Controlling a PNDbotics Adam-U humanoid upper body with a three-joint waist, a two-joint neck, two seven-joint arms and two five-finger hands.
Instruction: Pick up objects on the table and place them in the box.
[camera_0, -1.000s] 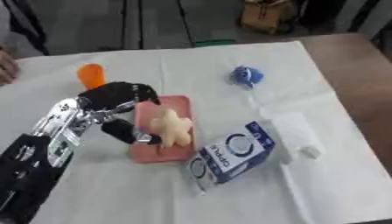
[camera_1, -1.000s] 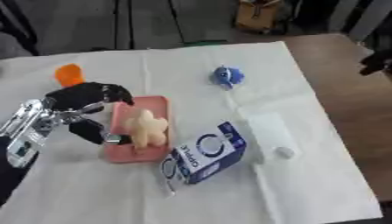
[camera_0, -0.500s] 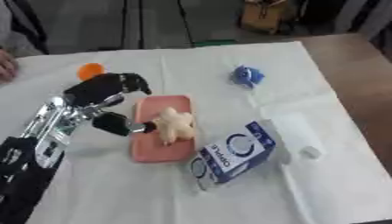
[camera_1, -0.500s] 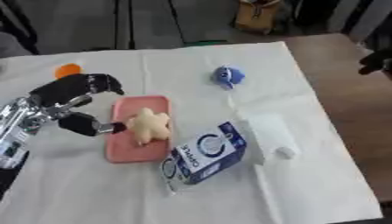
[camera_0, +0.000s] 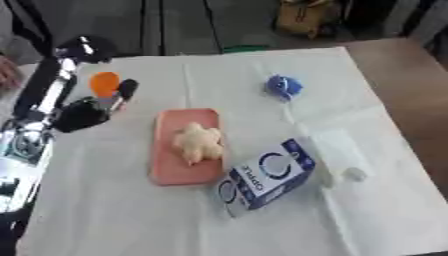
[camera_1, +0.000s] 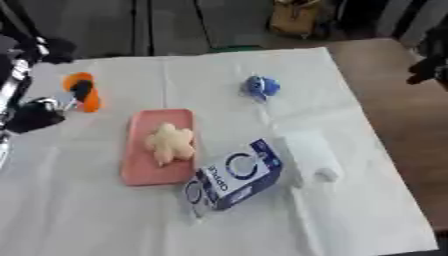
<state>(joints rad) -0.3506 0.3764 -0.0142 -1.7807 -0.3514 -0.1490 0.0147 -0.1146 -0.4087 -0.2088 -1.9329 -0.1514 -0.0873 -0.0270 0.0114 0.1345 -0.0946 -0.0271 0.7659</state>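
My left hand (camera_0: 83, 114) is at the left edge of the worktop (camera_0: 262, 215); its fingers are apart. The orange object (camera_1: 84, 91) stands upright just ahead of them. To the right: a pink tray (camera_0: 171, 165) carrying a pale star-shaped object (camera_0: 198, 143), then a blue-and-white carton (camera_0: 267, 175) lying tilted, a white bottle (camera_0: 337, 157), and a blue object (camera_0: 283, 86). A box is visible: the carton. The left hand is nearer; nothing obstructs.
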